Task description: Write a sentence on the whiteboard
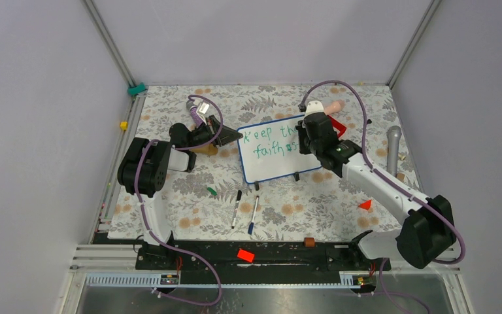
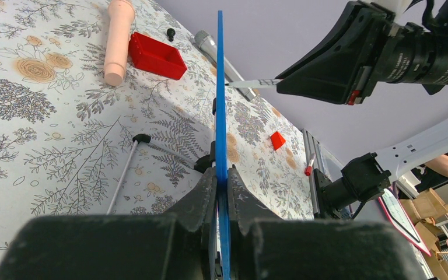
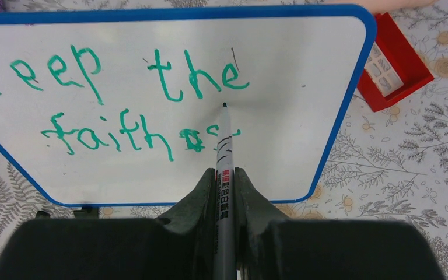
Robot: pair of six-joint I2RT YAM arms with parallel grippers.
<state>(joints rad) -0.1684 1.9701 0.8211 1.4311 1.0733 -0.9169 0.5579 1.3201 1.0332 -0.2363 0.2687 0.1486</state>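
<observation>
The whiteboard (image 1: 276, 163) stands tilted on the floral table, and in the left wrist view it shows edge-on as a blue rim (image 2: 220, 87). My left gripper (image 1: 230, 136) (image 2: 220, 175) is shut on its left edge. The sentence (image 1: 271, 142) (image 3: 193, 76) in green reads "Keep the" over "faith", followed by a blot and a started letter. My right gripper (image 1: 299, 145) (image 3: 225, 175) is shut on a grey marker (image 3: 224, 151). The marker's tip sits between the two lines, right of "faith"; I cannot tell whether it touches the board.
A red box (image 1: 338, 125) (image 3: 394, 64) and a peach cylinder (image 1: 333, 106) (image 2: 118, 35) lie behind the board. A grey microphone (image 1: 393, 147) lies at the right. Two pens (image 1: 236, 208) (image 1: 253, 214) and a green cap (image 1: 212, 191) lie in front.
</observation>
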